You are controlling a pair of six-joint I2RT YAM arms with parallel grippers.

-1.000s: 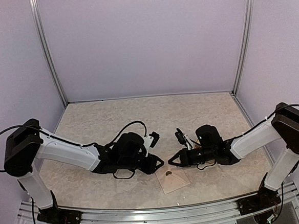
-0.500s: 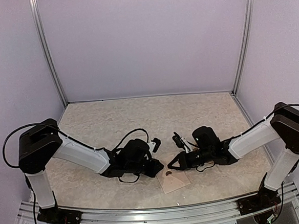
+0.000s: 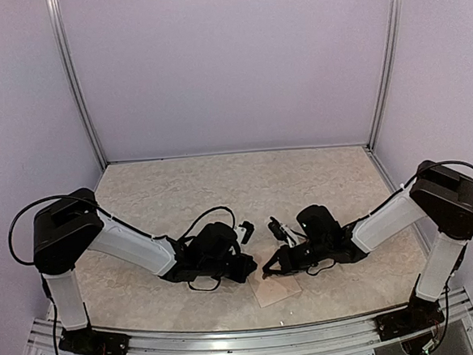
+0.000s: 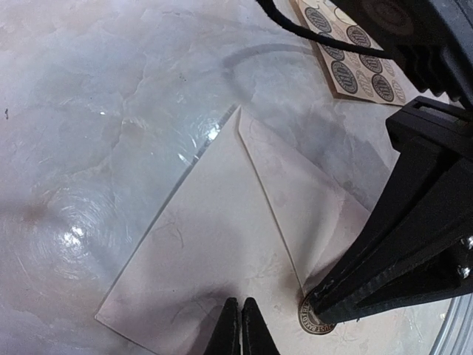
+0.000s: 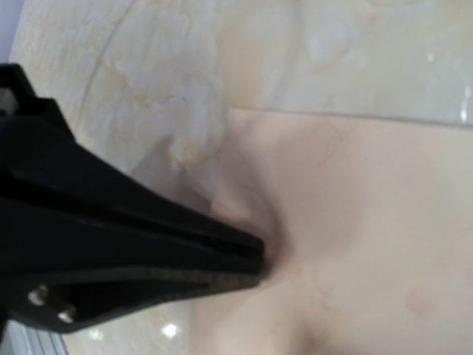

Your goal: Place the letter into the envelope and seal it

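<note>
**Small pale tan paper envelope (image 4: 214, 251) lying flat beneath both hands**

The envelope rests on the marbled beige bench (image 4: 89, 111) near its front edge, with its pointed flap folded down. The right hand (image 4: 325, 302), black fingers pressed together, sets its tips on the round brown sticker (image 4: 314, 325) at the flap's point. The left hand (image 4: 240, 325), fingers also pressed together and pinching nothing, sits over the envelope's body just beside that sticker. Whether it touches the paper cannot be told. A tan sheet of round brown stickers (image 4: 347, 63) lies apart from the envelope, partly hidden by the right arm.

envelope (image 3: 275, 289) | pale tan, lying flat, near edge, centre | I see flap folded down (round sticker (image 4: 309, 326) at tip)
</note>
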